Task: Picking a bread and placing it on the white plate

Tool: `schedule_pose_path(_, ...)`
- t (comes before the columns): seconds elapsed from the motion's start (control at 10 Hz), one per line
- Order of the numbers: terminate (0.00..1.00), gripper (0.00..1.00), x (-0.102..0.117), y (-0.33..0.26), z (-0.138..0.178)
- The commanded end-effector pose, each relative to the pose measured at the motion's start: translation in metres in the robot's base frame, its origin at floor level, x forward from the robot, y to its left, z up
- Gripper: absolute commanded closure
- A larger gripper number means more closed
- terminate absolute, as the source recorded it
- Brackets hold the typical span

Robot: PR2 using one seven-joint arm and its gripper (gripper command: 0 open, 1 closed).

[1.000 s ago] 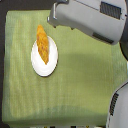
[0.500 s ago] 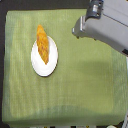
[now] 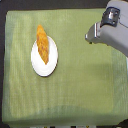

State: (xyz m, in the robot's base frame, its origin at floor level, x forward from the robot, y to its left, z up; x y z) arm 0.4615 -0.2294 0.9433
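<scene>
The bread [image 3: 43,44], golden-orange and tapered, lies lengthwise on the white plate [image 3: 44,68], and its upper end reaches past the plate's top rim. The plate rests on the left half of the green cloth. My gripper [image 3: 90,36] hangs over the upper right of the cloth, well to the exterior view's right of the plate and apart from the bread. It appears as a blurred grey block, so how the fingers stand does not show. Nothing is visible in it.
The green cloth [image 3: 75,95] covers the table almost to the edges of the view. My grey arm [image 3: 114,35] enters from the upper right corner. A dark strip runs beyond the cloth at the top edge.
The arm has drawn back toward the exterior view's right, away from the plate. The bread and the plate have stayed in place.
</scene>
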Motion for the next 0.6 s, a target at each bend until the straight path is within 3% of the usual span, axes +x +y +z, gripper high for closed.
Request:
schedule_pose_path(0.0, 0.0, 0.0, 0.0283, -0.0279, -0.0155)
schedule_pose_path(0.5, 0.0, 0.0, 0.0302, -0.0221, -0.0196)
